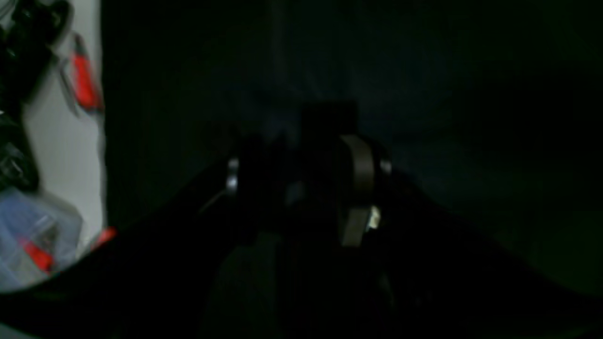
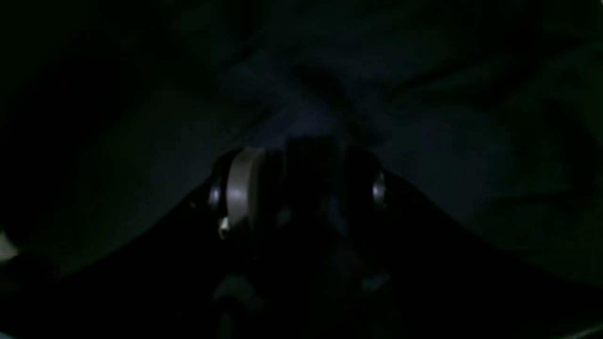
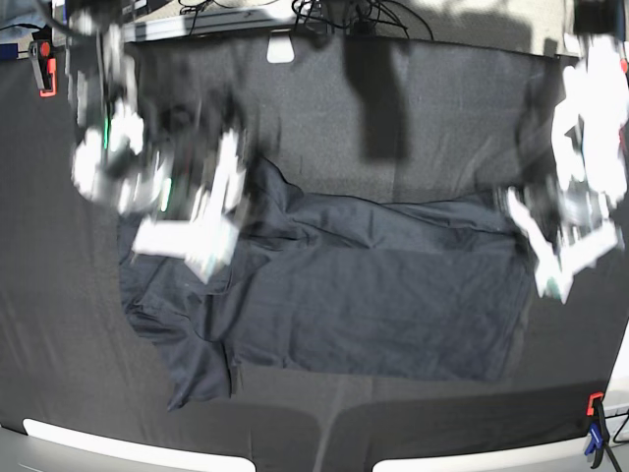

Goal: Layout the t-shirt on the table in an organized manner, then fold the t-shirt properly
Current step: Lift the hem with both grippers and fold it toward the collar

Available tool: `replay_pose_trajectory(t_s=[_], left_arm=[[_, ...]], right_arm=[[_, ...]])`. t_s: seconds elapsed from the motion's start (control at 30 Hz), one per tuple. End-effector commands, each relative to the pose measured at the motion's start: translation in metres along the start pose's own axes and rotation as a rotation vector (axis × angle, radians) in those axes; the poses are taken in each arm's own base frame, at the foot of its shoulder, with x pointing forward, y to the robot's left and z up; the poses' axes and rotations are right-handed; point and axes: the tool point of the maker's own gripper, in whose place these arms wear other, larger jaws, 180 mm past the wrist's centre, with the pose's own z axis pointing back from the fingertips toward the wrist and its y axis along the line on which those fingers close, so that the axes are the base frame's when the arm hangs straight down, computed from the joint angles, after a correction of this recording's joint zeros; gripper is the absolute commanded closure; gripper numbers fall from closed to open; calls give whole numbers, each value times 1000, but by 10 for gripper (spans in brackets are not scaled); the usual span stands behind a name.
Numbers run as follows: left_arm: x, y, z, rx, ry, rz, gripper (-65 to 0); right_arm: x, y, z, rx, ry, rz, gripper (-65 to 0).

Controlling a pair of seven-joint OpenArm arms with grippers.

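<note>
The table (image 3: 413, 128) is a wide surface under matte black cloth, filling nearly the whole base view. At its far edge lie a tangle of black cables (image 3: 344, 15) and a small white square (image 3: 281, 49); a red clamp (image 3: 43, 67) grips the far corner on the right arm's side, and a red and blue clamp (image 3: 594, 438) the near corner on the left arm's side. Pale strips of floor show along the near edge.

The shirt (image 3: 393, 305) lies spread across the middle of the table, long side running between the two arms, rumpled and bunched toward the right gripper (image 3: 197, 246), flatter toward the left gripper (image 3: 555, 270). Both arms are motion-blurred. The right gripper's fingers hang over the bunched end of the shirt; the left gripper's fingers sit at the opposite end, just past its edge. Whether either touches cloth cannot be told.

The wrist views are very dark. The left wrist view shows the left gripper (image 1: 306, 155) over dark cloth, and, beyond the table edge, a pale floor with red-handled tools (image 1: 85, 80) and a clear plastic box (image 1: 33, 235), which the base view does not show. The right wrist view shows the right gripper (image 2: 297, 169) above creased dark fabric only. No view shows whether either pair of fingers is parted or closed, or holds anything.
</note>
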Motion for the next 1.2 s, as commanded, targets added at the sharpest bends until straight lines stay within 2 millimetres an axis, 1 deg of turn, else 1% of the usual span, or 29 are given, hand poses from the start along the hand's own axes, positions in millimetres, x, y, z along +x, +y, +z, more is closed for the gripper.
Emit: replay_pose_trajectory(t_s=[0.0,0.07,0.13,0.23,0.43,0.5,0.53,0.57,0.63,0.73,0.9,1.07,1.1,1.17], left_arm=[[11,7,6,19,-54,-9,-233],[-7,-3,10,-2,-25,-15,-233],[-22,-9,13,-16,4,-17,-233],[-34,-15,16,-30,32,-17,-233],[-33,-18,16,-48,28,7,-233],[-34,-18,16,-48,29,6,-233],[-34,-18,16,-48,29,7,-233],[-34,-18,16,-48,29,7,-233],[-34,-18,16,-48,29,6,-233],[-34,-18,16,-48,29,6,-233],[-34,-18,16,-48,29,6,-233],[-34,-18,16,-48,29,6,-233],[-34,-18,16,-48,29,6,-233],[-34,-18,16,-48,29,6,-233]], right_arm=[[1,8,7,11,-11,34,-269],[-19,22,10,15,45,43,-269],[-37,28,10,10,97,51,-269],[-56,38,11,40,139,49,-269],[-106,37,6,47,302,132,-269],[-120,28,5,-10,355,169,-269],[-125,19,5,-65,376,188,-269],[-129,9,6,-124,399,209,-269],[-128,-11,10,-229,421,265,-269],[-124,-28,14,-300,423,309,-269],[-124,-39,12,-316,430,323,-269],[-137,-51,7,-327,467,315,-269],[-140,-50,6,-320,476,316,-269],[-145,-32,0,-233,475,304,-269]])
